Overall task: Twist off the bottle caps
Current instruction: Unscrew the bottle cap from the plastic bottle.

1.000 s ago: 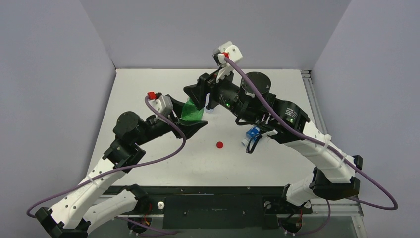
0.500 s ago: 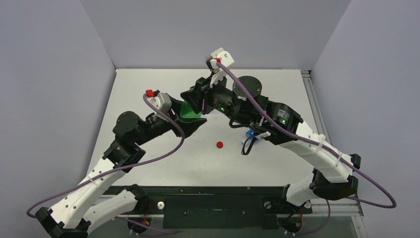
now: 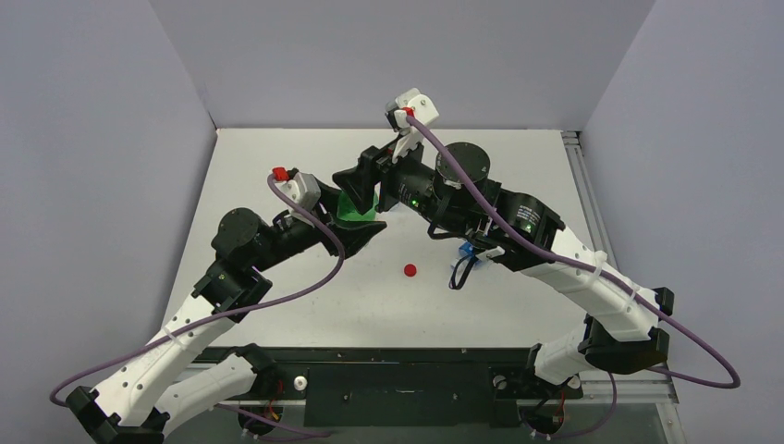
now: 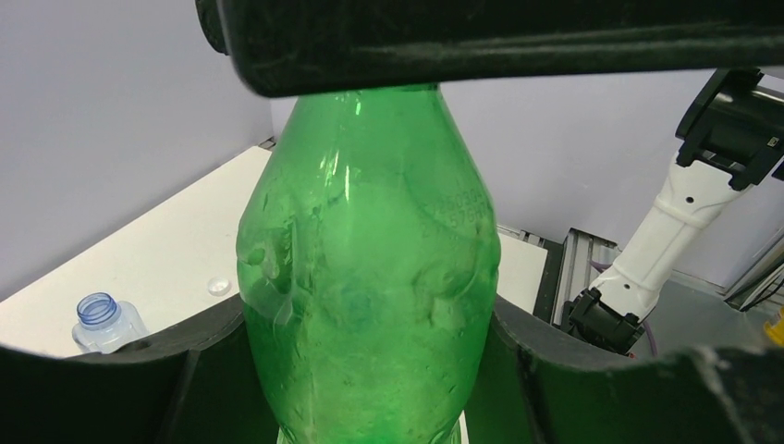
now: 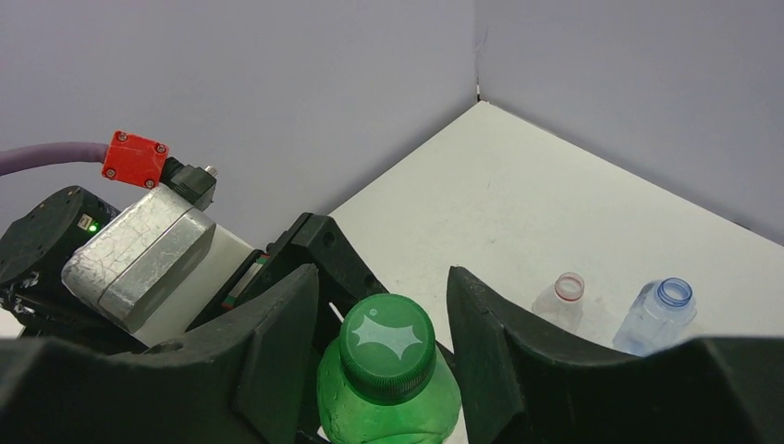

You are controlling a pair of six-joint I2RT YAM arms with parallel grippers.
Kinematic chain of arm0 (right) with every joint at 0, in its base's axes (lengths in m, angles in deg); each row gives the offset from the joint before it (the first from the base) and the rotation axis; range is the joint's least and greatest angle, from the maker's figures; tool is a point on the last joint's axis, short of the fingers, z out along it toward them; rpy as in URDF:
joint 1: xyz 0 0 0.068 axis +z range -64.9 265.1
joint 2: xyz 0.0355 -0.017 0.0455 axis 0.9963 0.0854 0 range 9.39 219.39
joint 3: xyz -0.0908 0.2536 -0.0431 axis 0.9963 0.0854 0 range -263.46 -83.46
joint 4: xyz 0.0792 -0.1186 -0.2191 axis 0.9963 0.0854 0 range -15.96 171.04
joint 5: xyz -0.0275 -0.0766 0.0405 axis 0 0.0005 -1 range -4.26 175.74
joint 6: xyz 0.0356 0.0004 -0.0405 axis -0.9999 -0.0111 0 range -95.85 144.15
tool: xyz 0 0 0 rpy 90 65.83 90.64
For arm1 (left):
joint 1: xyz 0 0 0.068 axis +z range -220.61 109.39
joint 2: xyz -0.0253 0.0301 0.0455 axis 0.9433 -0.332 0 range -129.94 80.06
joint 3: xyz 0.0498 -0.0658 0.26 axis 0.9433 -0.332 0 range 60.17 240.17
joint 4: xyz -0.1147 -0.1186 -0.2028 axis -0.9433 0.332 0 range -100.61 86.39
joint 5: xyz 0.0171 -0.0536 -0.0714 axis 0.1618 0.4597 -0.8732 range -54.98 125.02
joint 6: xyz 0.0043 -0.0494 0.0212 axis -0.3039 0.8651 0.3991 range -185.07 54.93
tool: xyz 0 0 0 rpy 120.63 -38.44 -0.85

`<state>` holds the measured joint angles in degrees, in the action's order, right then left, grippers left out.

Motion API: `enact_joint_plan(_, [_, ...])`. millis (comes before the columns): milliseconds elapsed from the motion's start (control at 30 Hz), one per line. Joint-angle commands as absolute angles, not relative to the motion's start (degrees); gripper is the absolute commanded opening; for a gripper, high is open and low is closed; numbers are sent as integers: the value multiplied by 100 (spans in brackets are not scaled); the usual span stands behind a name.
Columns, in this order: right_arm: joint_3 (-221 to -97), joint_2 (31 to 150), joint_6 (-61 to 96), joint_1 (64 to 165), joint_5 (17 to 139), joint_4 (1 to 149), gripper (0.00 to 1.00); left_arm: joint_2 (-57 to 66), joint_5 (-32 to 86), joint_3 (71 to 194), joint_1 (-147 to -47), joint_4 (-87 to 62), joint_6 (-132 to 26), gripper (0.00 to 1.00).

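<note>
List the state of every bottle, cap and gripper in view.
green bottle, capped, held
green cap, on its bottle
left gripper, shut on green bottle
right gripper, open around green cap
red cap, off, lying loose
blue-necked bottle, uncapped
red-ringed bottle, uncapped

the green bottle [image 5: 388,412] stands up straight at the bottom middle of the right wrist view. its green cap [image 5: 386,344] is still screwed on and has a pale star shape on top. a red cap [image 3: 410,270] lies alone on the white table near the middle of the top view. at the lower right of the right wrist view stand two open bottles, side by side: a clear bottle [image 5: 566,301] with a red ring on its neck, and a pale blue bottle [image 5: 661,319].
</note>
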<state>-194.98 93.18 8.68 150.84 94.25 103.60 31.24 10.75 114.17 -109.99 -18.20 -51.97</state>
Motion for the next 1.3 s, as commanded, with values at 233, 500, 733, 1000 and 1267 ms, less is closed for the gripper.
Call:
enact_joint_plan(233, [-19577,9104,913,15128,9455,10158,24,3173,1066,11480,-11009,-2090,-5096,0])
enact_joint_plan(500, [-19656,9033,1033,15128,9471,10150,33,3174,1020,11473,-11016,-2071,-5061,0])
enact_joint_plan(733, [-19662,9052,1055,15120,9444,10145,2,3159,967,11492,-11016,-2099,-5017,0])
enact_joint_plan(1000, [-19069,8679,1282,14645,6451,9158,0,3135,-375,11722,-11031,-2572,-4255,0])
enact_joint_plan(1267, [-18932,8755,-138,14165,2896,6852,0,3153,-1490,12025,-11211,-2780,-3854,0])
